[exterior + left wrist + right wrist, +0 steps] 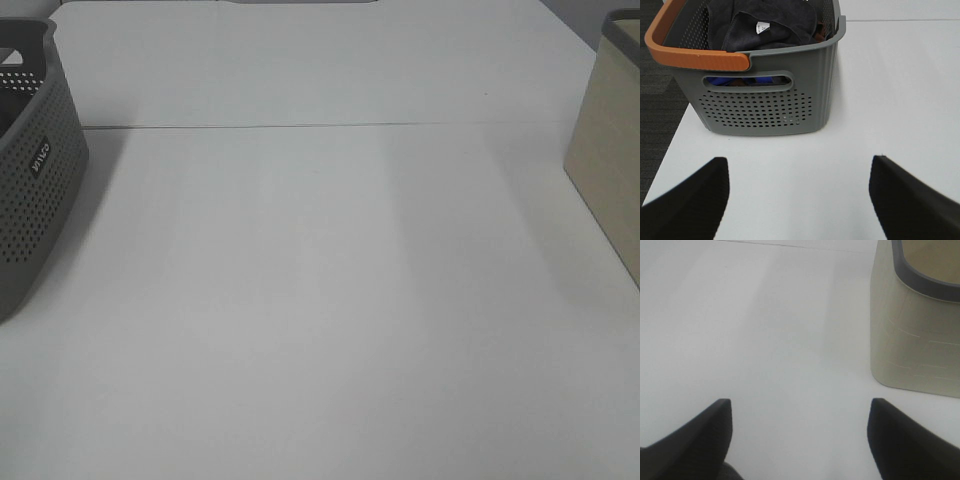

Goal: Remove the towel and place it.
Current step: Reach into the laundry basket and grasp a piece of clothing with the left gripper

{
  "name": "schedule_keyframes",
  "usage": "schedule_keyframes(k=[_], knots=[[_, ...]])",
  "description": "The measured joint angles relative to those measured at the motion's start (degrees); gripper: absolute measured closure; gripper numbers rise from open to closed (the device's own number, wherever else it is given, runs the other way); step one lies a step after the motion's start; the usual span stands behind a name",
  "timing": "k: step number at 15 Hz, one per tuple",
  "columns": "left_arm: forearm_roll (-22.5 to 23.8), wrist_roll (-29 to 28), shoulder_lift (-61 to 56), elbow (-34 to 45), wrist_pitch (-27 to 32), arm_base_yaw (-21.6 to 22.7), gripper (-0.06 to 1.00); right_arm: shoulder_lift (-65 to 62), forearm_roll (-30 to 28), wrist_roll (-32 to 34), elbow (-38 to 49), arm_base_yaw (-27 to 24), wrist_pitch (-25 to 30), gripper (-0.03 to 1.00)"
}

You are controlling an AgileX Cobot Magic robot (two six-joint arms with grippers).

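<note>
Towel (765,25) is lying bunched in the grey perforated basket (765,107), half hidden behind its wall; beige bin (912,340) is running out of sight. Left gripper (799,165) and right gripper (800,407) are hovering spread, empty, over open white table (320,300)

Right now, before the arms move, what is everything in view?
table: one, white, under everything
basket: one, grey perforated, orange handle, table's left edge
towel: one, dark charcoal, bunched inside basket, white tag showing
blue item: at least one, blue, inside basket, seen through side slot, unidentified
bin: one, beige, dark rim, table's right edge
left gripper: one, black, jaws open, empty, facing basket
right gripper: one, black, jaws open, empty, near bin
</note>
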Motion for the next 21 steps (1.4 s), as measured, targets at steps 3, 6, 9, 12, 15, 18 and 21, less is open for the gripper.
schedule_keyframes(k=[3, 6, 9, 12, 15, 18, 21], knots=[[0.0, 0.0, 0.0, 0.0, 0.0, 0.0, 0.21, 0.0, 0.0, 0.0, 0.0, 0.0, 0.0, 0.24], [0.0, 0.0, 0.0, 0.0, 0.0, 0.0, 0.21, 0.0, 0.0, 0.0, 0.0, 0.0, 0.0, 0.24], [0.0, 0.0, 0.0, 0.0, 0.0, 0.0, 0.21, 0.0, 0.0, 0.0, 0.0, 0.0, 0.0, 0.24], [0.2, 0.0, 0.0, 0.0, 0.0, 0.0, 0.21, 0.0, 0.0, 0.0, 0.0, 0.0, 0.0, 0.24], [1.2, 0.2, 0.0, 0.0, 0.0, 0.0, 0.14, 0.0, 0.0, 0.0, 0.0, 0.0, 0.0, 0.24], [1.3, 0.2, 0.0, 0.0, 0.0, 0.0, -0.04, 0.0, 0.0, 0.0, 0.0, 0.0, 0.0, 0.24], [1.3, 0.4, 0.0, 0.0, 0.0, 0.0, -0.04, 0.0, 0.0, 0.0, 0.0, 0.0, 0.0, 0.24]])
